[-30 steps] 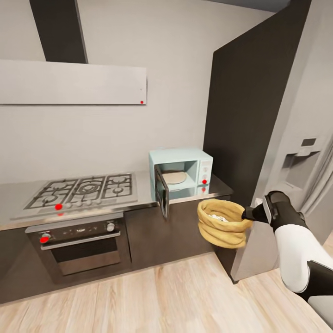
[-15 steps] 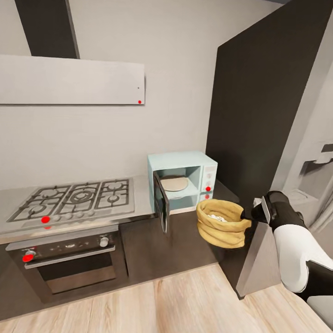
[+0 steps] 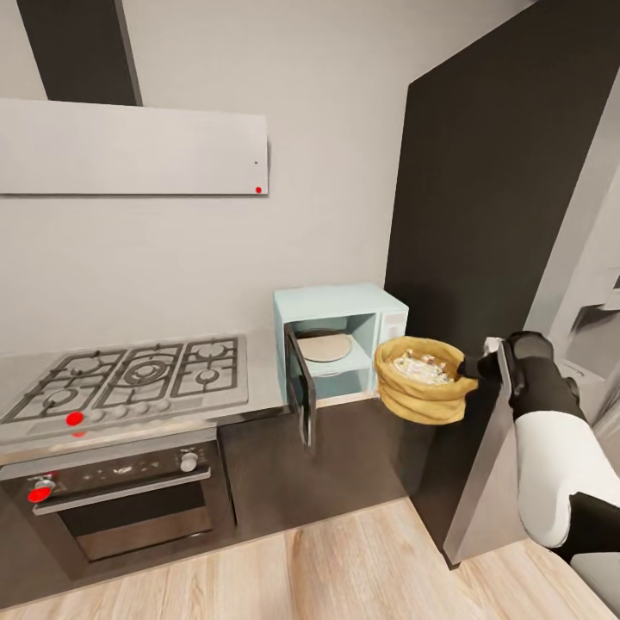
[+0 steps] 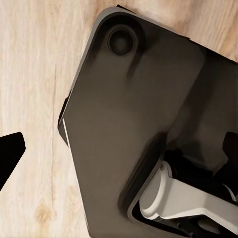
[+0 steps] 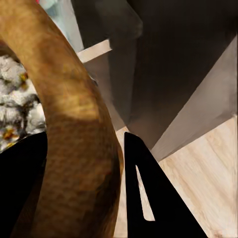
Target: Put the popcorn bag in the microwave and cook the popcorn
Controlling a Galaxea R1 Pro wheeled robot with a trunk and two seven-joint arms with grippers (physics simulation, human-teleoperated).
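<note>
The right gripper (image 3: 472, 372) pinches the rolled rim of the popcorn bag (image 3: 422, 379) between its fingers and holds it in the air, just beside the open microwave (image 3: 340, 344). The popcorn (image 3: 418, 365) lies inside the bag. The pick-up is done; placing the bag on the turntable (image 3: 324, 346), closing the door (image 3: 301, 392) and heating are left. Whether the left fingers are spread I cannot tell.

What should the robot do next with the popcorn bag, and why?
Probably carry the popcorn bag a little further toward the microwave. The right gripper holds the bag by its rim, in the air beside the microwave, whose door is open with the turntable bare.
</note>
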